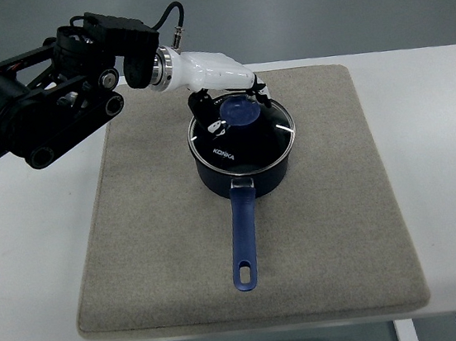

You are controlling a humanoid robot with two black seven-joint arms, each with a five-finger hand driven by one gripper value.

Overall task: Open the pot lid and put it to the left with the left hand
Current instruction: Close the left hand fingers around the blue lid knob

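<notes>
A dark blue saucepan [241, 177] stands on the grey mat [332, 207], its long blue handle [243, 239] pointing toward the near edge. The glass lid [246, 145] with a steel rim rests flat on the pot, and its round blue knob [243, 113] sits at the far side of the glass. My left hand [237, 107], white with black fingers [204, 107], reaches in from the upper left and hangs right over the lid. Its fingers curl round both sides of the knob and touch it.
The mat lies on a white table [442, 152]. Bare mat stretches to the left of the pot [150, 213] and to its right. The black left forearm [37, 102] crosses above the table's far left corner.
</notes>
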